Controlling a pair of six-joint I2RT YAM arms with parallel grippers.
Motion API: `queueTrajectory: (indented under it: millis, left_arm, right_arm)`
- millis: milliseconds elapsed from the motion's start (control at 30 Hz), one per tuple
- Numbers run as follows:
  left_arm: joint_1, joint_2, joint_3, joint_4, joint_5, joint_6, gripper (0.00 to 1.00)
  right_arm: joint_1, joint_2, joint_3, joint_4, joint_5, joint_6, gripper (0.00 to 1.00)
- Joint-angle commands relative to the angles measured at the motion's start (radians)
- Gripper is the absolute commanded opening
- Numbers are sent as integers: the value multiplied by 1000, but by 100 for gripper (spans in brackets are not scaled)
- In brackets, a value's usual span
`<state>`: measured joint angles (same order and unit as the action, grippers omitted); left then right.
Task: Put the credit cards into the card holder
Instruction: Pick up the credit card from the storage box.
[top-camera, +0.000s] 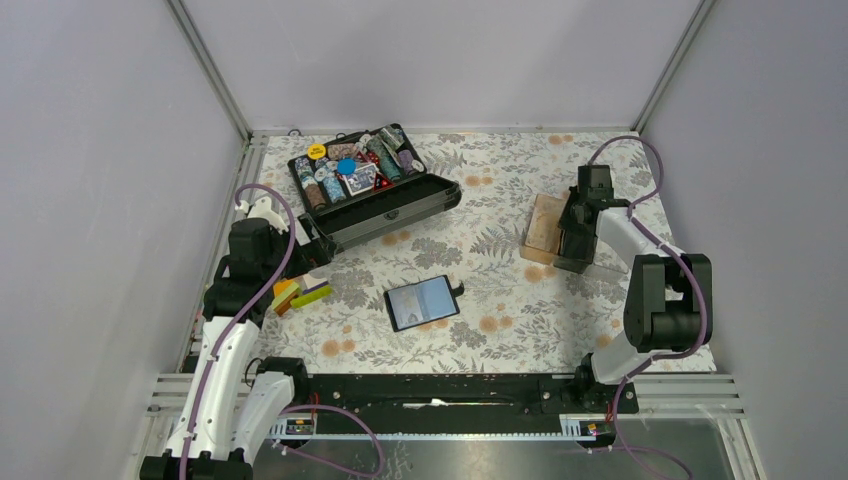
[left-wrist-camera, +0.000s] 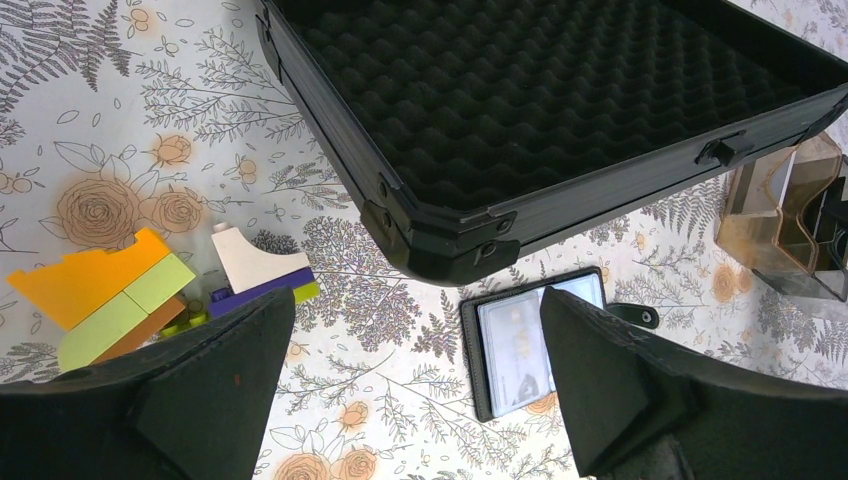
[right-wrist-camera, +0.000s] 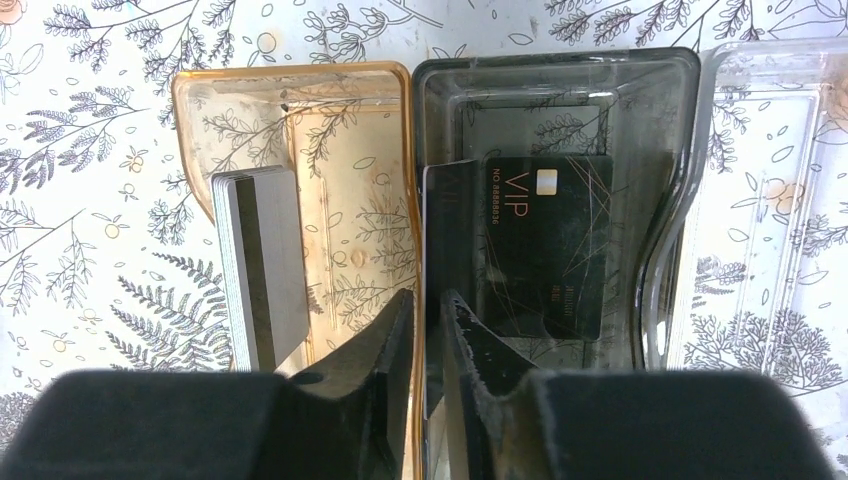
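Black and lying open, the card holder sits mid-table in the overhead view, its blue-grey pockets facing up. Beyond it and to its left stands an open chip case. Coloured blocks lie to the holder's left, with the left gripper just past them. Well to the right of the card holder, the right gripper points down into a clear tray. No card is on the table between tray and holder.

Left wrist view: the left gripper is spread wide and holds nothing. The card holder shows between its fingers, with the blocks to the holder's left and the case's foam-lined half beyond it. Only this view shows the pockets closely, though whether a card is already inside is unclear.

Right wrist view: only here do the credit cards appear, and the card holder is out of frame. A grey stack of them stands in the tray's amber compartment. The smoky compartment beside it holds a black VIP card and an upright dark card. The right gripper's jaws are narrowed to a slim gap, straddling that upright card's edge and the wall between compartments. Whether they already pinch the card cannot be told.

Judged from this, the task is early: the cards sit in the tray, and lifting, carrying and slotting are all to come.
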<state>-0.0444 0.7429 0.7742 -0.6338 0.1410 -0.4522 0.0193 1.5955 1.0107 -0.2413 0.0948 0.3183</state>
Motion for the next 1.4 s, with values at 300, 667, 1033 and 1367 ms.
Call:
queueTrajectory:
  millis: [300,667,1033,1367]
  left_arm:
    - [8,5,-6,49,23,4,99]
    - [8,-1,-14,46,20,-6,99]
    - [-106,-115,-145,56,-9,-170,99]
    - [-495,-117,-292,176,-206,-430,93]
  right_arm:
    - [2,-53,28,-8,20,4,8]
    - [2,-165,47,-141,189,4,0]
    - [5,-449,86,-199,-23,3,0]
    - [273,-518,-105,-20,-387,140,0]
